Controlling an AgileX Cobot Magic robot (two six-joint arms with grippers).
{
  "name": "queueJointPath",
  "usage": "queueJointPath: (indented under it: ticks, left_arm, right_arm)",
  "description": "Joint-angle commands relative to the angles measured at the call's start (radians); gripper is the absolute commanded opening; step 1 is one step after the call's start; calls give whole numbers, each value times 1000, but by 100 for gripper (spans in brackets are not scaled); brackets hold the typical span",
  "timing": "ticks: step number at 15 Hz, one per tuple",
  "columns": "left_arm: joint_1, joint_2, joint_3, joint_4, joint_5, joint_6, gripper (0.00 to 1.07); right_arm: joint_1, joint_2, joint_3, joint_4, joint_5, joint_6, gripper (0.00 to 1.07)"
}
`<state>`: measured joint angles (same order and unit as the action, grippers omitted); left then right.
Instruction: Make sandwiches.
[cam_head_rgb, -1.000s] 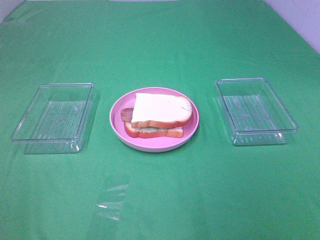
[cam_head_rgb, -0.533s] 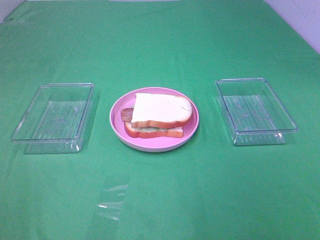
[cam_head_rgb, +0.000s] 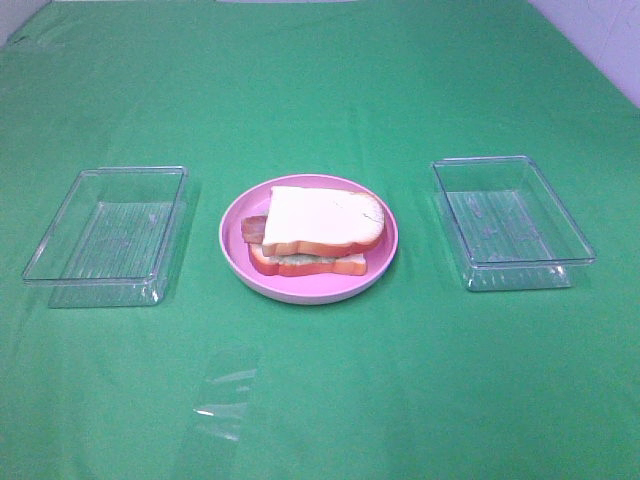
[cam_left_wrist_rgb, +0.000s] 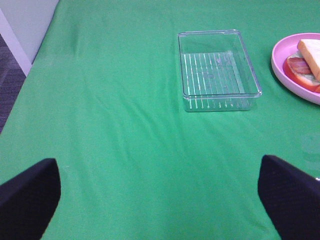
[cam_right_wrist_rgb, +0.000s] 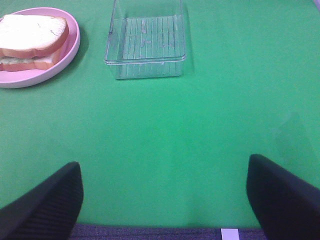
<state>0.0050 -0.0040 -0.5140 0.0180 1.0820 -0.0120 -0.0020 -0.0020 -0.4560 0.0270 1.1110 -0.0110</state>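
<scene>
Exterior high: assembled sandwich (cam_head_rgb: 315, 237) on pink plate (cam_head_rgb: 238, 262), between two clear trays (cam_head_rgb: 105, 236). Left gripper (cam_left_wrist_rgb: 160, 197) and right gripper (cam_right_wrist_rgb: 165, 197) spread wide, holding nothing.

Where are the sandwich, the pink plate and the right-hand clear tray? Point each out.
sandwich (cam_head_rgb: 320, 222), exterior high view, on the top bread slice.
pink plate (cam_head_rgb: 300, 291), exterior high view, on its near rim.
right-hand clear tray (cam_head_rgb: 520, 266), exterior high view, on its near wall.
</scene>
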Motion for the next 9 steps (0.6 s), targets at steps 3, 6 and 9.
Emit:
queueJointPath:
  ticks: [3, 6, 9]
  left_arm:
    - [-1, -19, -1, 1, -10, 1, 100]
    - [-1, -19, -1, 1, -10, 0, 100]
    - [-1, -18, -1, 1, -10, 0, 100]
  right_arm:
    - [-1, -32, 3, -5, -3, 4, 86]
    - [-1, -32, 3, -5, -3, 4, 86]
    - [-1, -32, 3, -5, -3, 4, 86]
